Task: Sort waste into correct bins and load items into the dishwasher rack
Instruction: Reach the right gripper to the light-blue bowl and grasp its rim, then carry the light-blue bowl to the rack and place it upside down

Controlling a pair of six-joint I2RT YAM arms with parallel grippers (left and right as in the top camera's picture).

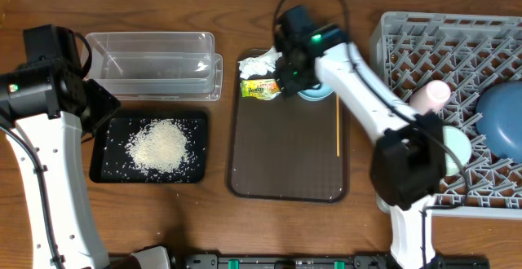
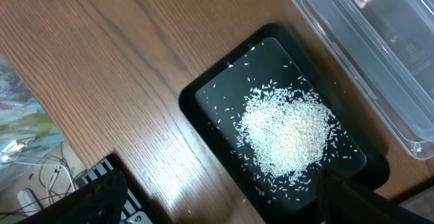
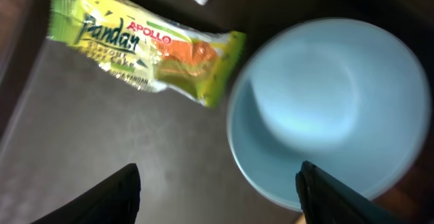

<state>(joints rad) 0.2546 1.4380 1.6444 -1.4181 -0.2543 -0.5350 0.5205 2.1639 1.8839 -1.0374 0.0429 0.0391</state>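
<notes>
Right gripper (image 3: 217, 173), jaws wide apart and empty, hovers over the brown serving tray (image 1: 285, 163), where the snack wrapper (image 3: 146, 51) lies just beside the small light blue bowl (image 3: 332, 108). Likely hazard: a descending finger strikes the bowl rim or pins both.

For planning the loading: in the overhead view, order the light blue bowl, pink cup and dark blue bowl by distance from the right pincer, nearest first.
1. light blue bowl, beside the right pincer, on the brown tray
2. pink cup, rack's left side
3. dark blue bowl, rack's right edge
</notes>
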